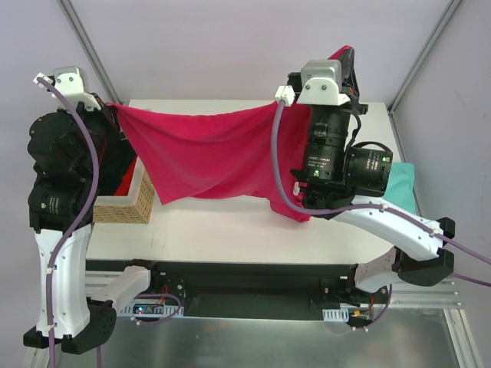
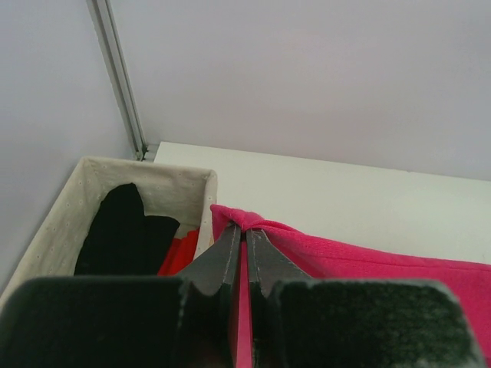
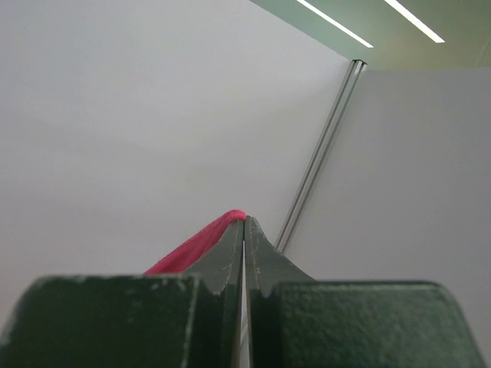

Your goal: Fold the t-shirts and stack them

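Note:
The magenta-pink t-shirt hangs spread in the air above the table, stretched between my two grippers. My left gripper is shut on a bunched corner of the pink t-shirt near the basket; in the top view that gripper is at the cloth's left end. My right gripper is raised higher and is shut on another edge of the pink t-shirt, which shows as a tip behind the wrist. The teal t-shirt lies on the table's right side, mostly hidden by the right arm.
A cloth-lined basket stands at the table's left edge; the basket holds a black garment and a red cloth. The white table lies below the hanging shirt. Walls and frame posts enclose the back.

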Tool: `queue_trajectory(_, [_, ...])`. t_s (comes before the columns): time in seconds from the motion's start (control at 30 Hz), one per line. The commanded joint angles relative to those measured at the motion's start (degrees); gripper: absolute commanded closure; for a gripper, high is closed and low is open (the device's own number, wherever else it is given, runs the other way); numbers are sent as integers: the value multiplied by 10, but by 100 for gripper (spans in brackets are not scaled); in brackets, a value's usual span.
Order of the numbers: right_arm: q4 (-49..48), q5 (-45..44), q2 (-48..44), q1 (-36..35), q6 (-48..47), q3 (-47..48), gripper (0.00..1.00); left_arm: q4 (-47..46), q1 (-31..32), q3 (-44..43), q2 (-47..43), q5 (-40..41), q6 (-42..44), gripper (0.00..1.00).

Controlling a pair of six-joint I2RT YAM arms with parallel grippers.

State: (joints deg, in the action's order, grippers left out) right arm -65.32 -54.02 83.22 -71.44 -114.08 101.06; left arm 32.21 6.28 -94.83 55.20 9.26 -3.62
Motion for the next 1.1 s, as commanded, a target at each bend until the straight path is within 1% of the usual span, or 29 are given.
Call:
queue_trajectory(0.0, [-37, 1, -13, 2, -242, 12, 99, -11, -3, -2, -11, 8, -7, 100])
queue_trajectory(0.37, [-40, 15, -16, -14, -256, 18, 99, -6, -3, -9, -26, 19, 7, 100])
queue_trajectory(0.77, [-102, 57, -16, -48, -319, 0, 99, -4, -4, -2, -46, 20, 7, 100])
queue_trajectory(1.07, [-139, 62, -7, -88, -366, 13, 99, 3, -4, 12, -72, 33, 12, 100])
